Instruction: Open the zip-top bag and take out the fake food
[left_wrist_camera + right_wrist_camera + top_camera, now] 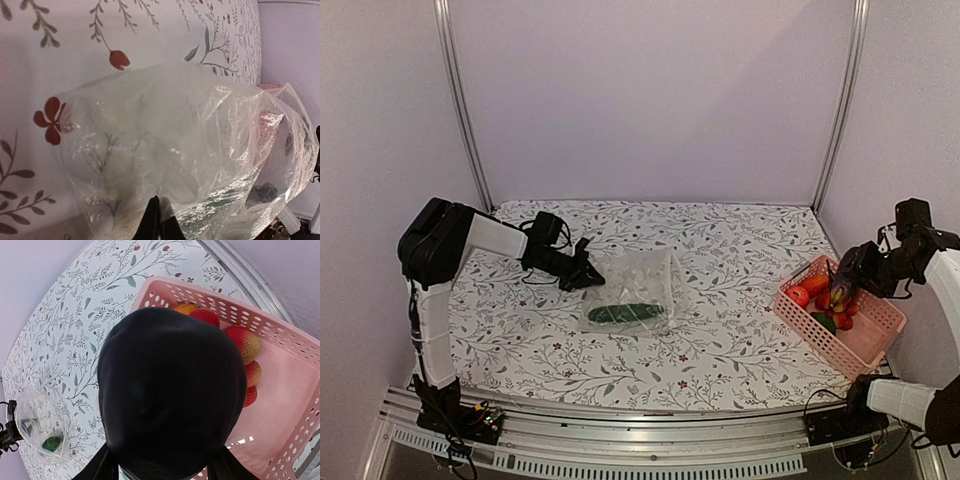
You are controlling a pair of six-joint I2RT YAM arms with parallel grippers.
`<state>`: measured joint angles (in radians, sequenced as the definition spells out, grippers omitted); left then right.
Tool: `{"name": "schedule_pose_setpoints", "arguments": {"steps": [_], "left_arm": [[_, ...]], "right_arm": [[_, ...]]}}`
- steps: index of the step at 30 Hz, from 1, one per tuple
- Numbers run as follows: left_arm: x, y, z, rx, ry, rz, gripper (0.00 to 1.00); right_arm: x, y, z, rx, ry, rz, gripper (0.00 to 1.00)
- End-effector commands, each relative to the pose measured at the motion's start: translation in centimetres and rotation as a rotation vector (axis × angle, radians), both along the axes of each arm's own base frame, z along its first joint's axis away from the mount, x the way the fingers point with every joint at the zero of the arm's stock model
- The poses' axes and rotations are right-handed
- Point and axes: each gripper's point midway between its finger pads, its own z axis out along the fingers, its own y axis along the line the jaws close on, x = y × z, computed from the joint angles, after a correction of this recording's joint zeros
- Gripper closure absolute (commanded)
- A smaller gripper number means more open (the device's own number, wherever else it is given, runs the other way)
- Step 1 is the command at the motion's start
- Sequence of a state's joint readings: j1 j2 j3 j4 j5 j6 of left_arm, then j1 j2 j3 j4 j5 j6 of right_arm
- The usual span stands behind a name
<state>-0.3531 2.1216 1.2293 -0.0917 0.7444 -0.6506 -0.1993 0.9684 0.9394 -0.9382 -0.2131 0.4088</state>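
The clear zip-top bag [638, 285] lies mid-table with a long green cucumber [625, 313] inside it. My left gripper [588, 272] is shut on the bag's left edge. In the left wrist view the closed black fingertips [159, 217] pinch the crinkly film [190, 150]. My right gripper [842, 283] hangs over the pink basket [875, 345], shut on a dark purple eggplant [170, 390] that fills the right wrist view. Red strawberries [243, 342], a tomato [205, 316] and an orange piece [185, 308] lie in the basket. The bag [35, 422] and cucumber [51, 443] also show far off.
The pink lattice basket sits at the right edge of the floral tablecloth [720, 350], close to the right wall. Metal frame posts [465, 110] stand at the back corners. A metal rail [620, 440] runs along the near edge.
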Motion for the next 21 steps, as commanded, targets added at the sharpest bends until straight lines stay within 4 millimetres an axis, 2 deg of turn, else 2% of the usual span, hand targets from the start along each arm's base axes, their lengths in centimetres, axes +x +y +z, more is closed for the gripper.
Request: {"name": "schedule_pose_setpoints", "arguments": {"steps": [1,4,8,11,16,19,21], "left_arm": [[0.3,0.1,-0.3,-0.002,-0.006,-0.007,1.0],[0.3,0.2,-0.4,-0.006,-0.005,-0.003,1.0],[0.3,0.2,-0.6,-0.01,0.0,-0.004,1.0],[0.3,0.4,-0.6,-0.012,0.001,-0.001,1.0],[0.4,0.6,-0.6,-0.015,0.0,0.0,1.0],[0.4,0.8,-0.6,-0.017,0.001,-0.001,1.0],[0.5,0.9,-0.5,-0.017,-0.001,0.001,1.0]], "right_arm": [[-2.1,-3.1,-1.2,-0.018,0.072,-0.159,0.58],[-2.9,-4.2,-2.3,-0.03,0.122,-0.198,0.6],[-3.7,-5.6,-3.0,-0.062,0.175,-0.278,0.57],[-4.7,-6.9,-3.4,-0.102,0.219,-0.36,0.46],[-4.5,-7.2,-3.5,-0.096,0.215,-0.387,0.11],[-2.8,-6.0,-2.6,-0.049,0.15,-0.295,0.03],[-1.6,-5.2,-1.7,-0.025,0.101,-0.228,0.01]]}}
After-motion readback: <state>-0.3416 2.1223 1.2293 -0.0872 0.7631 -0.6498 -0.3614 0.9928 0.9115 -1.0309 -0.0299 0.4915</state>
